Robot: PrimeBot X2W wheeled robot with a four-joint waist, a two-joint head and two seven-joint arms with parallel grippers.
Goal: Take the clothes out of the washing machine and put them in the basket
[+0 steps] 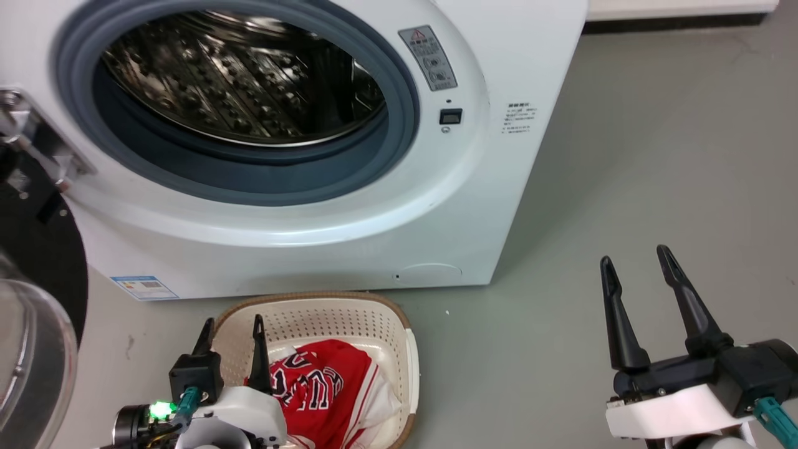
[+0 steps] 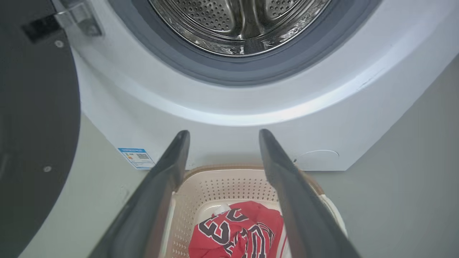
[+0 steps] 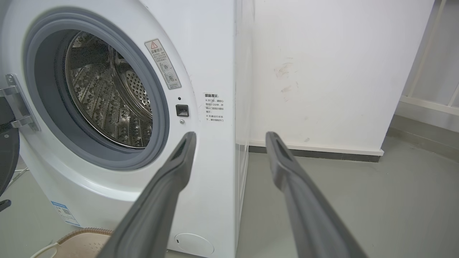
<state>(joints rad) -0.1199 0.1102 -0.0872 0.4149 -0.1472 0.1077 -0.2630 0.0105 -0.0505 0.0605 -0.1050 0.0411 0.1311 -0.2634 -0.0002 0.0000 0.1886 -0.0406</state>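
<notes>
Clothes [image 1: 318, 386] are seen inside the basket [image 1: 336, 304], which is placed on the grey floor [image 1: 654, 156] just in front of the washing machine [image 1: 499, 187], below its porthole [image 1: 399, 156]. What can be made out is a crumpled red jersey with black-and-white lettering and white striped trim at its right side. It cannot be told whether another garment is hidden under it. The basket is cream, perforated, and edged by a brown woven-look rim.

The door [image 1: 37, 262] of the machine is swung open at the left, with its black frame and a part of its glass visible. Through the grey-rimmed porthole the perforated steel drum [image 1: 249, 81] is seen. A warning sticker [image 1: 427, 57] is fixed to the right of the porthole, and a blue label [image 1: 144, 287] is fixed at the lower left of the white front.

The left tool [image 1: 233, 320] is held over the left part of the basket. Its 2 dark fingers are spread apart and nothing is gripped between them. In the left wrist view the jersey is seen lower down, between these fingers. The right tool [image 1: 634, 255] is held over the bare floor, well apart from the basket, to the right of the machine. Its 2 fingers are also spread and nothing is held by them. In the right wrist view a white wall [image 3: 340, 71] is seen beside the machine.
</notes>
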